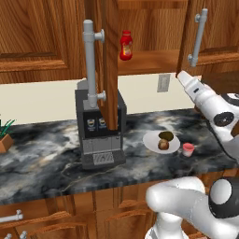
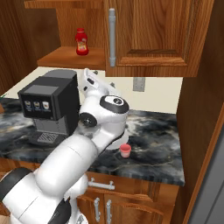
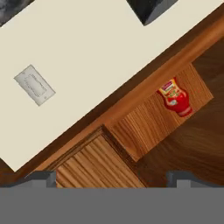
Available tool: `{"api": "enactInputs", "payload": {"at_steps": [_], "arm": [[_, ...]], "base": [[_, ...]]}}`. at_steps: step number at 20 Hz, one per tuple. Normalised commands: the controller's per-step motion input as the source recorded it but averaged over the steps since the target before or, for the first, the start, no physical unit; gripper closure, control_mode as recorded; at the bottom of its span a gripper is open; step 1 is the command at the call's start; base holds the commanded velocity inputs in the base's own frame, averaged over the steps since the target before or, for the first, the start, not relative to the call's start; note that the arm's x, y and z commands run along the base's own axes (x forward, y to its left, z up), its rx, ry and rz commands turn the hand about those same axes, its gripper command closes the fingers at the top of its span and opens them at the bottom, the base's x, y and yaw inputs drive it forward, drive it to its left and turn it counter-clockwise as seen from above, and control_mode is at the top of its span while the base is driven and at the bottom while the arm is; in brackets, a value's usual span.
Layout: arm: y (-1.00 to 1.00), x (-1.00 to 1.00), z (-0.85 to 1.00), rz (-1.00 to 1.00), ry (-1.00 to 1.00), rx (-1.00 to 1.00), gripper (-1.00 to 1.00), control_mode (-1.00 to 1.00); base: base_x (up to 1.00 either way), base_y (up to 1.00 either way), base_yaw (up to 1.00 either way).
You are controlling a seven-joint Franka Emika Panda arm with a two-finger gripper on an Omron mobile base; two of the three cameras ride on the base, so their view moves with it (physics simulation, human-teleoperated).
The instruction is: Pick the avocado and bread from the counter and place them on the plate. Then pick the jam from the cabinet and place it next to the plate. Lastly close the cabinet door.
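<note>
The white plate (image 1: pixel 150 141) lies on the counter (image 1: pixel 56 158) right of the coffee machine. On it rest the dark green avocado (image 1: pixel 166 136) and the brown bread (image 1: pixel 163 145). The jam (image 1: pixel 188 149) (image 2: pixel 125 150), a small pink-red jar, stands on the counter just right of the plate. The cabinet door (image 1: pixel 110 65) hangs open, edge-on to the left base view, its grey bar handle (image 1: pixel 89 60) facing me. My gripper (image 1: pixel 181 77) (image 3: pixel 111 179) is raised above the plate, near the cabinet (image 1: pixel 149 60) shelf. Its fingertips (image 3: pixel 41 177) stand wide apart, open, with nothing between them.
A taller red labelled bottle (image 1: pixel 125 45) (image 2: pixel 81 41) (image 3: pixel 175 97) stands on the cabinet shelf. The dark coffee machine (image 1: pixel 100 130) (image 2: pixel 50 105) sits under the open door. A wall outlet (image 1: pixel 163 82) (image 3: pixel 35 85) is on the cream backsplash. A closed neighbouring door (image 2: pixel 148 30) is to the right.
</note>
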Motion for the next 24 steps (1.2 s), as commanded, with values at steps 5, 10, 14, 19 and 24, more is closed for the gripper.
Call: {"api": "enactInputs", "payload": {"at_steps": [5,10,14,19,24], "arm": [[0.72,-0.61,0.11,-0.06,0.15,-0.25,-1.0,-1.0],[0.41,-0.96,0.26,-0.04,0.14,-0.19,-1.0,-1.0],[0.02,-0.96,0.3,-0.06,0.23,-0.1,-1.0,-1.0],[0.03,-0.96,0.42,-0.03,0.19,-0.05,-1.0,-1.0],[0.16,-0.79,0.68,0.07,0.18,-0.01,-1.0,-1.0]], "base": [[0.0,0.0,0.0],[0.0,0.0,0.0],[0.0,0.0,0.0],[0.0,0.0,0.0],[0.0,0.0,0.0]]}}
